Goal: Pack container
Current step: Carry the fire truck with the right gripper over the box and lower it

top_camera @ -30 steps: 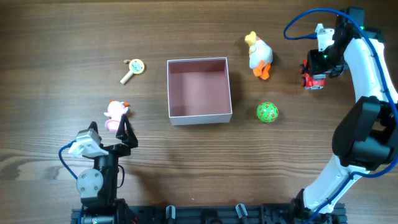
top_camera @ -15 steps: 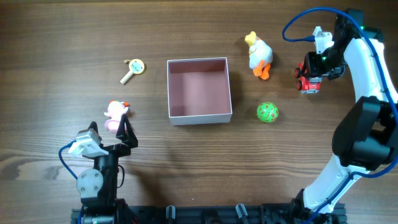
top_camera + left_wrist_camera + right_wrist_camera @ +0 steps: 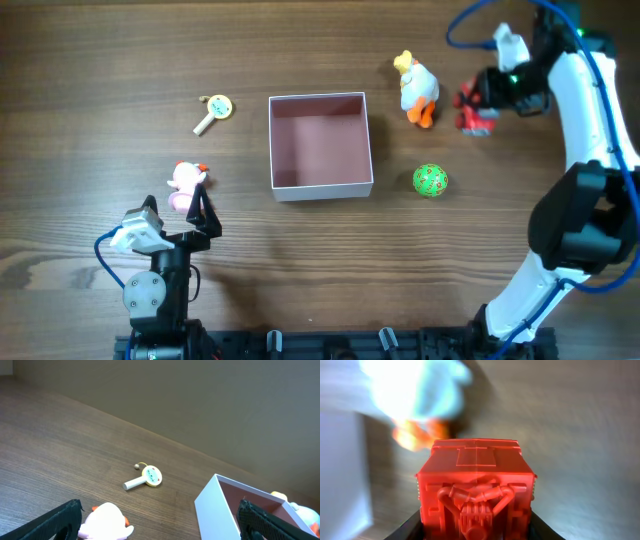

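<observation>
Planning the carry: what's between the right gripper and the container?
Overhead, the duck toy lies between the container and the right gripper holding the red truck.

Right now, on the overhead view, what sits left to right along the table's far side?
Small round-headed toy → container → duck toy → red toy truck, held in the right gripper.

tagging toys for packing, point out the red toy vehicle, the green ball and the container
red toy vehicle [image 3: 475, 114], overhead view, on its red body
green ball [image 3: 430, 180], overhead view, on its middle
container [image 3: 321, 190], overhead view, on its near white wall
</observation>
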You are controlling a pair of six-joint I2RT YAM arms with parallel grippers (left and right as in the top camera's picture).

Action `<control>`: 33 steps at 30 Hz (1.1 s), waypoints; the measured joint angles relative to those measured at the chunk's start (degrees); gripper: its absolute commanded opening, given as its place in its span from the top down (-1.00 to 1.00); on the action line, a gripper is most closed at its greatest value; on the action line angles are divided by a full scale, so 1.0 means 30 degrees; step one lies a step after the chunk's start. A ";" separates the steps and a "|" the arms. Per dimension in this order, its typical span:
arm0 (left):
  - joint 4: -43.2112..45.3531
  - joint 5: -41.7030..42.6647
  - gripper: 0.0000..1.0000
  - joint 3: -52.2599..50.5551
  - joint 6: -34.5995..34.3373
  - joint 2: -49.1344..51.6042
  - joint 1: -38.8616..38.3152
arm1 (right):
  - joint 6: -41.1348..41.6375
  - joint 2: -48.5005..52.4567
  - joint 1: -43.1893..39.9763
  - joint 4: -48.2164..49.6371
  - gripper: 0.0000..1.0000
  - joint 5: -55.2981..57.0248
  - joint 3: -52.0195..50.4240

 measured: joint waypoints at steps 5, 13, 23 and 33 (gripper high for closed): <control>0.0000 0.0000 -0.99 0.0000 0.0007 0.0000 0.0000 | 0.0801 -0.0474 0.4138 -0.0321 0.34 -0.0656 0.3177; 0.0000 0.0000 -0.99 0.0000 0.0007 0.0000 0.0000 | 0.4612 -0.0809 0.9843 -0.0342 0.35 0.1858 0.4583; 0.0000 0.0000 -1.00 0.0000 0.0007 0.0000 0.0000 | 0.8510 -0.0685 1.3362 -0.0393 0.32 0.4823 0.4583; 0.0000 0.0000 -0.99 0.0000 0.0007 0.0000 0.0000 | 0.9704 0.1821 1.3500 -0.0495 0.32 0.5697 0.4401</control>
